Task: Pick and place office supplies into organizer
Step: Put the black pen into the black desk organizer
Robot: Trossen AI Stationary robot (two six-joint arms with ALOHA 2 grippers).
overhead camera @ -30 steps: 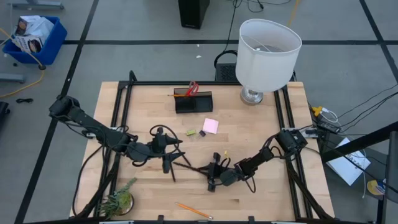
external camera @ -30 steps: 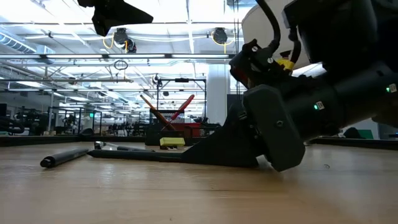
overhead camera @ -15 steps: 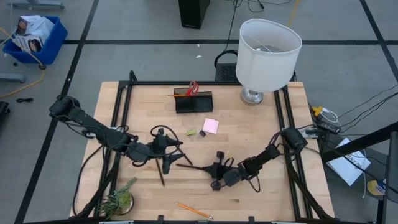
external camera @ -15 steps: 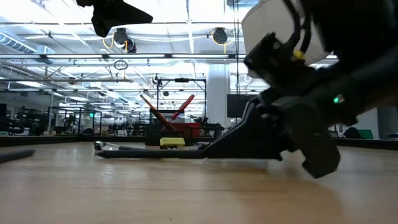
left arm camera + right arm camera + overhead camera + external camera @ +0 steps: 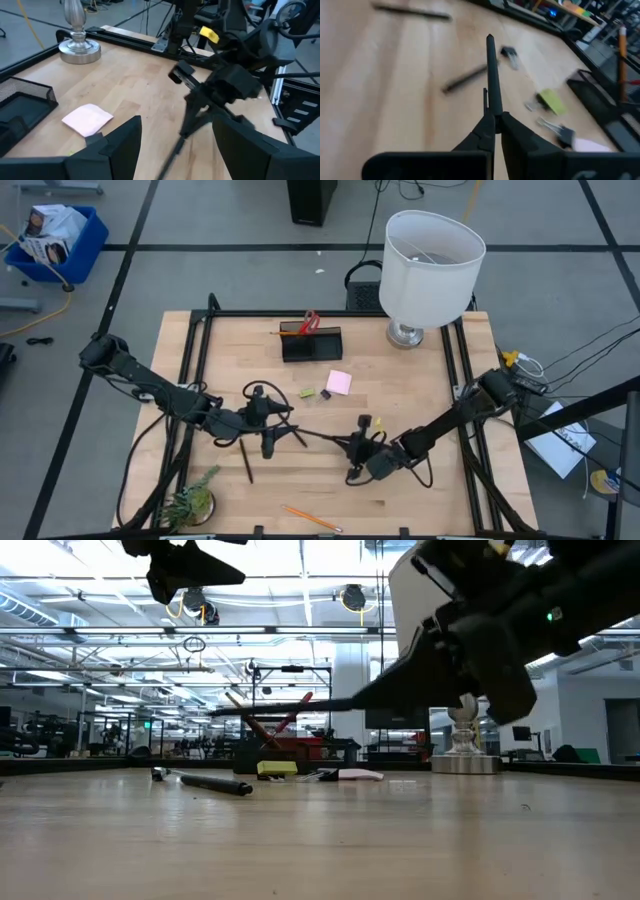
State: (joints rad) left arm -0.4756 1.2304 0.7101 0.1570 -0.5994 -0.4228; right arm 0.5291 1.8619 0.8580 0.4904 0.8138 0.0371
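right pincer [image 5: 352,448] clamps black pen [image 5: 492,75] aloft | left pincer [image 5: 268,442] agape beside | second pen [image 5: 245,460] on table

I see a pale, light-wood table [image 5: 400,390] with black rails. At upper centre of the high view sits the black mesh organizer [image 5: 311,345], red scissor handles [image 5: 309,321] and an orange pencil [image 5: 290,333] in it. Just below it lie a pink sticky-note pad [image 5: 339,382] and a yellow-green binder clip. Upper right stands a white-shaded lamp [image 5: 430,265]; lower left, a green plant [image 5: 190,500].
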